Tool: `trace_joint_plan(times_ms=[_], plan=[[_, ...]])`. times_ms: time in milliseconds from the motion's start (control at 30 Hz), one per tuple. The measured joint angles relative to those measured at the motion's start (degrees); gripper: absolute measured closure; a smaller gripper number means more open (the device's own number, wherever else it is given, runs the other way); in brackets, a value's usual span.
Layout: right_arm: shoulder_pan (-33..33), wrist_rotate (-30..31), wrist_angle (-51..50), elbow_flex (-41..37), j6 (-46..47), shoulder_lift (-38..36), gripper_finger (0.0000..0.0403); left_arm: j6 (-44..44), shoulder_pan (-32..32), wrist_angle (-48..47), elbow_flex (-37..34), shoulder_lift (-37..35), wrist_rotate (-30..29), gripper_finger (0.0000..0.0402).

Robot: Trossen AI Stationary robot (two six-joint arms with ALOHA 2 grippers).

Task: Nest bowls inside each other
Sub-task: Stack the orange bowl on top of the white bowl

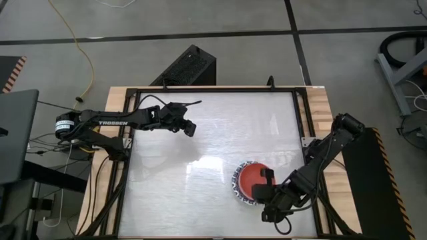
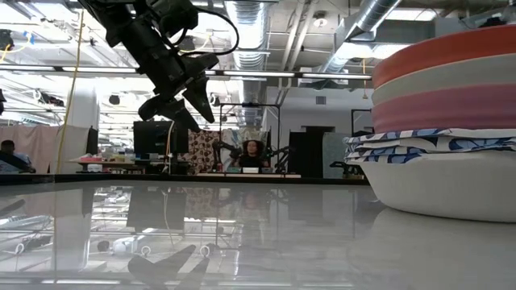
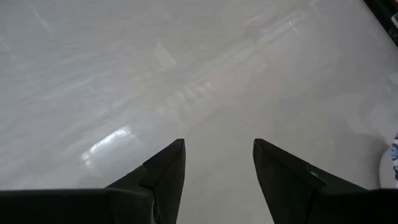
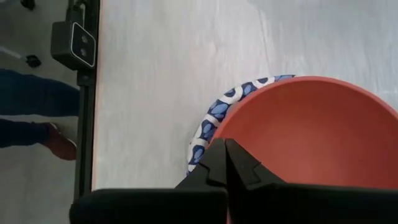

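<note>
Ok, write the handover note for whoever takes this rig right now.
Left pincer: open, empty, raised above the table on its far left side.
Right pincer: shut, nothing held, at the rim of the red bowl.
Bowls: one stack at the table's near right; red on top, then cream-white, pink, blue-patterned rims, a white bowl at the bottom.
Done: no loose bowl shows on the table.
Left: probably just pull the right arm back; the exact count in the stack cannot be told.
</note>
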Motion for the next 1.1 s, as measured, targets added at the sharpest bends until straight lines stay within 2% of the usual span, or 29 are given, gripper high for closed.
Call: trace_joint_plan(times_ms=[300,733,900,1100], plan=[[-0.5,0.1,-0.8,2.3,-0.2,0.0,0.0398,-0.7,0.0,0.0,0.0,0.0,0.4,0.0223],[-3.3,3.0,-4.9,9.9,-12.4,-0.7,0.0397,-2.8,0.0,8.3,0.0,0.0,10.2,0.0223],[-5.2,3.7,-4.7,10.1,-15.9,-4.5,0.0396,-4.4,0.0,15.4,0.0,0.0,15.3,0.0223],[-5.3,8.7,-6.1,7.0,-14.8,-12.3,0.0396,-6.0,0.0,26.2,0.0,-0.3,21.2,0.0223]])
